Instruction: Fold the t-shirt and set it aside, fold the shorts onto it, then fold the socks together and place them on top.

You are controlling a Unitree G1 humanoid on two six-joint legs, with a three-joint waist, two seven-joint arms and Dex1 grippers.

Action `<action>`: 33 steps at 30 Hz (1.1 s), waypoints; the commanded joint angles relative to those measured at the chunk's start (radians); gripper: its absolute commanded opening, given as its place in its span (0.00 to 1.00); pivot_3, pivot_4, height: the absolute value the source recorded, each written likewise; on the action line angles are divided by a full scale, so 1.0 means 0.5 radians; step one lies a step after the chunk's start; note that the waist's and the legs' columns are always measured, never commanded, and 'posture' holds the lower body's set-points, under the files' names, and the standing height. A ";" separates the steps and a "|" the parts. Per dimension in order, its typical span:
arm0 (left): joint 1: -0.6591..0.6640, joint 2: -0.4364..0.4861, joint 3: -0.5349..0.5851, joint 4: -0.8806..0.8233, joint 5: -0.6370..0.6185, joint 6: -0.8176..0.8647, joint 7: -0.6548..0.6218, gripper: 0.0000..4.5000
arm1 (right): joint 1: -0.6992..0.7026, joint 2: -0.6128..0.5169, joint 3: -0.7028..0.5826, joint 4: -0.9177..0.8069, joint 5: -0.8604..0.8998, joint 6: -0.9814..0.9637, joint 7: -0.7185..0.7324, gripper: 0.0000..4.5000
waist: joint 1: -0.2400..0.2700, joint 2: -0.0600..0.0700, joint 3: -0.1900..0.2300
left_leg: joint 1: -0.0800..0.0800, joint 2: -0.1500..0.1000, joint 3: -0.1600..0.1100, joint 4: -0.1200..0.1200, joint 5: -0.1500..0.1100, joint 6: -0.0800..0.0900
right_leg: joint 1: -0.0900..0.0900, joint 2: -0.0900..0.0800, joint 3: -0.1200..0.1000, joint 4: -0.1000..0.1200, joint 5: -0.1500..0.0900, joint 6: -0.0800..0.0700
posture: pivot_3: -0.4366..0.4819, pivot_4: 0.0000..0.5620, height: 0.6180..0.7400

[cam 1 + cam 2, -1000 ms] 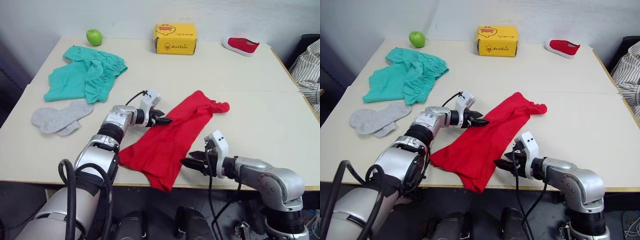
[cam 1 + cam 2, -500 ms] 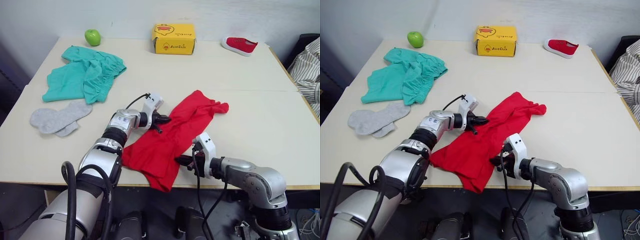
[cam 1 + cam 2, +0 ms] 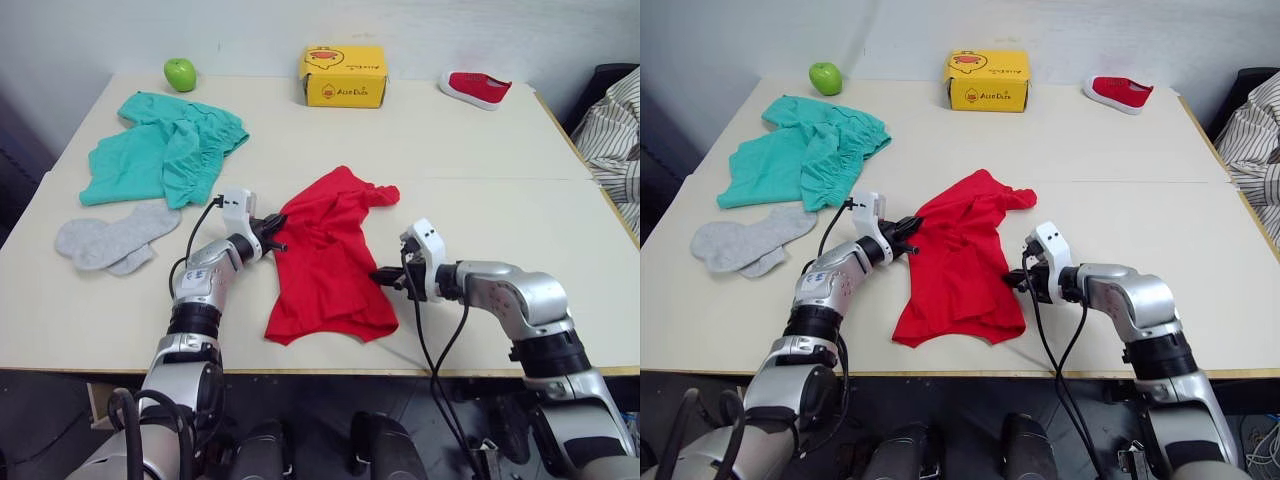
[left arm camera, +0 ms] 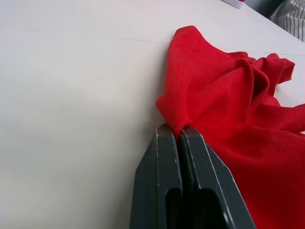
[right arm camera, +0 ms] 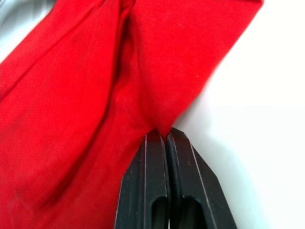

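On the left of the tabletop (image 3: 500, 150) lay the shorts (image 3: 160, 145), rumpled and untouched, with the socks (image 3: 110, 238) just in front of them, one overlapping the other. Both waited for later steps.

The step in hand was the first one, folding the t-shirt (image 3: 325, 255). It sat bunched near the middle of the tabletop toward the front edge, its lower part spread flat, its upper part crumpled. The left tool (image 3: 268, 228) was clamped on the garment's left edge, a peak of red cloth pinched between its closed fingers (image 4: 159, 157). The right tool (image 3: 392, 277) gripped the opposite edge the same way, fingers (image 5: 178, 152) pressed together on a fold of fabric.

With a hold on each side, the next move would likely call for drawing the two edges apart to flatten the cloth, then carrying one side over the other. The bunched top might need smoothing, or the fold would come out lumpy.
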 commanded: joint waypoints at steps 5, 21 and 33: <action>0.017 0.071 -0.031 -0.069 0.009 -0.050 0.023 0.11 | -0.146 0.099 -0.185 0.168 0.109 0.189 0.028 0.09 | 0.002 0.000 0.000 | 0.000 0.000 0.000 0.000 0.000 0.000 | 0.000 0.000 0.000 0.000 0.000 0.000 | 0.48 0.27 1.00; 0.554 1.075 -0.554 -0.329 0.421 -1.881 -1.068 0.99 | 0.295 -0.519 -0.033 0.606 -0.677 -2.812 0.965 1.00 | 0.004 0.005 0.003 | 0.007 0.002 0.015 -0.008 -0.001 0.000 | 0.001 0.001 0.007 -0.013 0.003 0.006 | 0.48 0.27 1.00; 0.177 0.920 -0.922 0.230 0.775 -2.705 -1.042 0.99 | -0.183 -0.144 0.285 1.493 -1.134 -4.132 0.761 1.00 | -0.010 0.006 0.003 | 0.033 0.004 0.031 -0.010 -0.002 0.002 | 0.012 0.002 0.026 -0.005 0.004 0.006 | 0.48 0.27 1.00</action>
